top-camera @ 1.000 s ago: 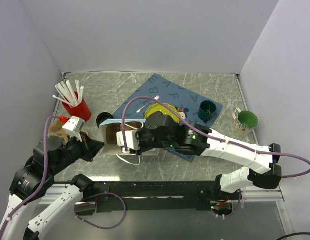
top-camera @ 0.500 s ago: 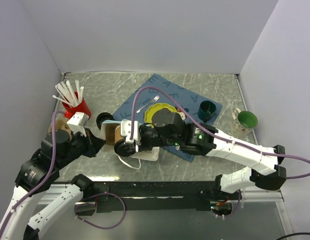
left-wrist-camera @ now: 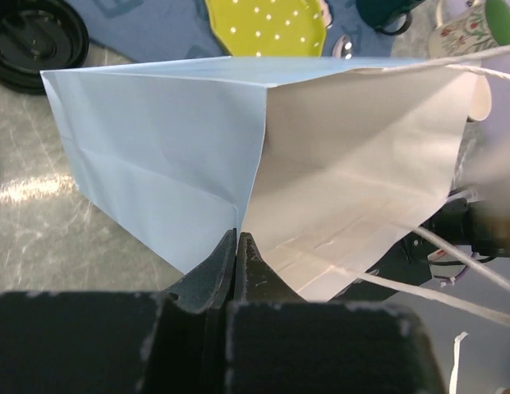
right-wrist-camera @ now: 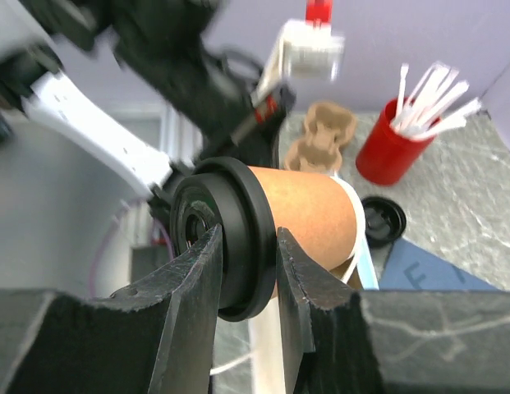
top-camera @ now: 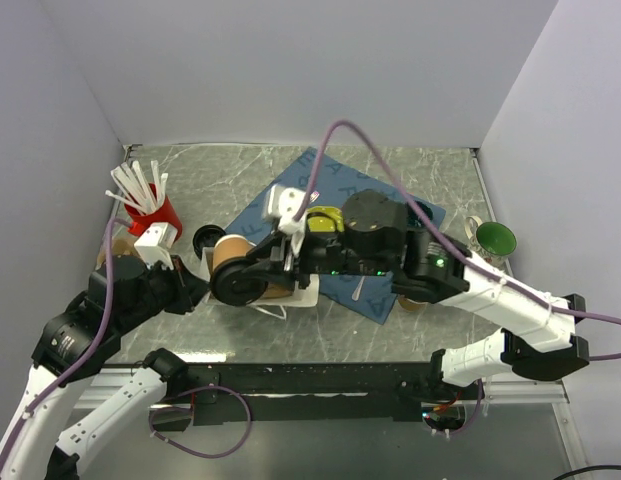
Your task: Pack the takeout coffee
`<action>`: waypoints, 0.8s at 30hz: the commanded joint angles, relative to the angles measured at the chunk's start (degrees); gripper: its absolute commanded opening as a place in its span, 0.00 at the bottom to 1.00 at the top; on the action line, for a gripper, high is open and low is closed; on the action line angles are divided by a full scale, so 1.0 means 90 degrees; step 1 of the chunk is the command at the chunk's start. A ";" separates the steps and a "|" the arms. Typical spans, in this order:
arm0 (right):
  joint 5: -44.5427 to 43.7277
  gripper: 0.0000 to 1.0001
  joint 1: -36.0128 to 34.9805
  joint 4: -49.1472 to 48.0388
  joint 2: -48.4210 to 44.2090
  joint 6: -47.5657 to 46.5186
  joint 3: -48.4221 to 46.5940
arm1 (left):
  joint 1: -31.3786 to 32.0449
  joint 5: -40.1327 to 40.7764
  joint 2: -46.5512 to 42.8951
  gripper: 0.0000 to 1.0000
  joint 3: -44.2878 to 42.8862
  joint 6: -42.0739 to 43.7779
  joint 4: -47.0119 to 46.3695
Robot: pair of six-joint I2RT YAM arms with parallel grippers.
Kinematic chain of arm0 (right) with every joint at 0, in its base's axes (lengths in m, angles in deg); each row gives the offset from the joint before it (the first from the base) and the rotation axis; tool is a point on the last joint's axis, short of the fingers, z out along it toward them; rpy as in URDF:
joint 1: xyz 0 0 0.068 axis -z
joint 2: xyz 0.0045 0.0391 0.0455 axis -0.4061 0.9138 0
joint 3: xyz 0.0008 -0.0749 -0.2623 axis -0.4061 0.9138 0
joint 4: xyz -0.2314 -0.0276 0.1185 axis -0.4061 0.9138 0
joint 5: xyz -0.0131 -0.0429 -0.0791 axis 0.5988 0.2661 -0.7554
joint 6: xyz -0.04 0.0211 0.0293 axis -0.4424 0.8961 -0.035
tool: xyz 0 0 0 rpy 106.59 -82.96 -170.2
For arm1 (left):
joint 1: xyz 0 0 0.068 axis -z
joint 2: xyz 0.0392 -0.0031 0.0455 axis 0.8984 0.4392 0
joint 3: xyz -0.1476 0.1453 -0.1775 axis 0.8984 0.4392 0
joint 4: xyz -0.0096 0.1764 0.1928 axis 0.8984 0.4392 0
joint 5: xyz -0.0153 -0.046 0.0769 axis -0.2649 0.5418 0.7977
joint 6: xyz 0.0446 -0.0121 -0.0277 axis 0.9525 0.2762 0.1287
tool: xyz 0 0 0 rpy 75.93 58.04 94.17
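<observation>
The takeout coffee (top-camera: pixel 231 254), a tan paper cup with a black lid (top-camera: pixel 236 286), is held tipped on its side above the table's left middle. My right gripper (top-camera: pixel 256 278) is shut on it at the lid rim. In the right wrist view the fingers (right-wrist-camera: pixel 186 279) clamp the lid (right-wrist-camera: pixel 238 238), and the tan cup body (right-wrist-camera: pixel 308 209) points away. A white and pale blue paper bag (left-wrist-camera: pixel 263 148) stands upright with its mouth up. My left gripper (left-wrist-camera: pixel 238 242) is shut on its mouth rim. From above, the bag (top-camera: pixel 302 291) is mostly hidden under the right arm.
A red cup of white stirrers (top-camera: pixel 155 215) stands at the left. A loose black lid (top-camera: pixel 207 240) lies beside the bag. A blue mat (top-camera: pixel 325 175) carries a yellow plate (top-camera: pixel 328 218). A green-lined mug (top-camera: pixel 490 240) is at the right. A tan cardboard item (right-wrist-camera: pixel 320 135) is near the red cup.
My right arm has swung up and back from the bag with the cup, which is now higher and tipped with its lid toward the near left. My left gripper still holds the bag.
</observation>
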 commanded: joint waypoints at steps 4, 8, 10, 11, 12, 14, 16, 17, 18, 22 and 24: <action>-0.0245 0.00 0.0387 0.0136 -0.0047 0.1788 -0.1438 | -0.0010 0.0122 0.0363 0.01 -0.0556 -0.0471 0.0399; -0.0392 0.00 0.0983 -0.0089 -0.0339 0.3176 -0.1292 | -0.0010 0.0151 0.0412 0.01 -0.0664 -0.0569 0.0564; -0.0616 0.00 0.1139 0.0240 -0.0427 0.3723 -0.1233 | -0.0010 0.0200 0.0529 0.01 -0.0771 -0.0569 0.0730; -0.0704 0.00 0.1208 0.0398 -0.0534 0.3823 -0.1156 | -0.0010 0.0229 0.0578 0.01 -0.0791 -0.0559 0.0779; -0.0850 0.00 0.1237 0.0602 -0.0603 0.3920 -0.1097 | -0.0010 0.0249 0.0675 0.01 -0.0820 -0.0569 0.0915; -0.0910 0.00 0.1315 0.0975 -0.0934 0.4281 -0.0757 | -0.0010 0.0249 0.0754 0.01 -0.0888 -0.0578 0.1033; -0.0939 0.00 0.1345 0.0985 -0.1469 0.4681 -0.0366 | -0.0010 0.0249 0.0832 0.01 -0.0976 -0.0598 0.1150; -0.0997 0.00 0.1364 0.1034 -0.1656 0.4828 -0.0025 | -0.0010 0.0491 0.0842 0.01 -0.1006 -0.0608 0.1180; -0.1094 0.00 0.1374 0.1092 -0.1832 0.4965 0.0133 | -0.0010 0.0522 0.0851 0.01 -0.1025 -0.0608 0.1209; -0.1631 0.00 0.1374 0.1882 -0.2429 0.5455 0.0505 | -0.0010 0.0561 0.0783 0.01 -0.0909 -0.0608 0.1278; -0.1807 0.00 0.1374 0.2407 -0.2517 0.5600 0.0680 | -0.0010 0.0639 0.0725 0.01 -0.0869 -0.0598 0.1346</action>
